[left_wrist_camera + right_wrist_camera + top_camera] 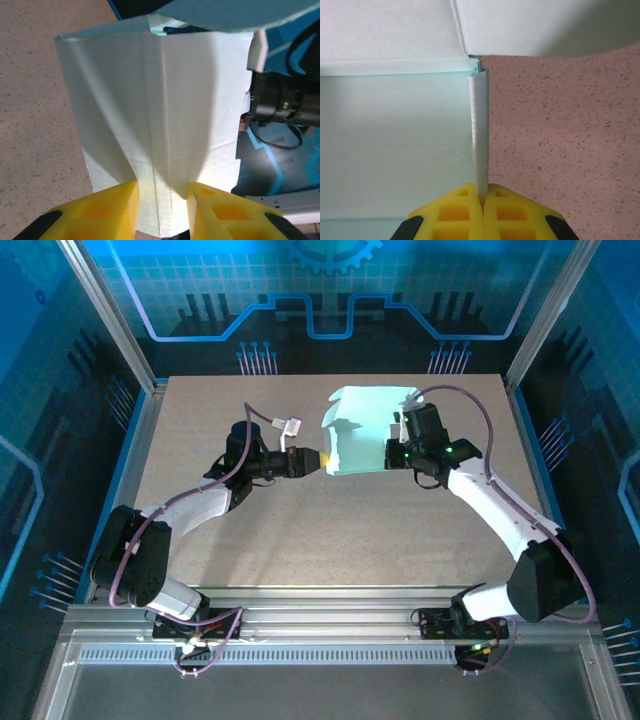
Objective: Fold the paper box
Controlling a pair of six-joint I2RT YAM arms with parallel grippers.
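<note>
Brown speckled bench point(300, 550) lies closest to me, between the two arms. Past it, my left gripper point(160, 212) is part way open, with one yellow finger on each side of a raised fold in the paper box point(362, 435). Both fingers look to touch the paper, but I cannot tell if they squeeze it. My right gripper point(481, 207) is closed tight on a thin flap standing on edge at the box's other side. The box is up in the air, well above the bench, past the middle of it, held between the two grippers, with its walls part way up. Farthest off, a back flap point(350, 400) sticks up loose.

I think I am in the middle of the folding, making the side walls stand. The next move should pinch the left fold sharp while the right side holds firm. It should go gently, so the thin card does not crush.
</note>
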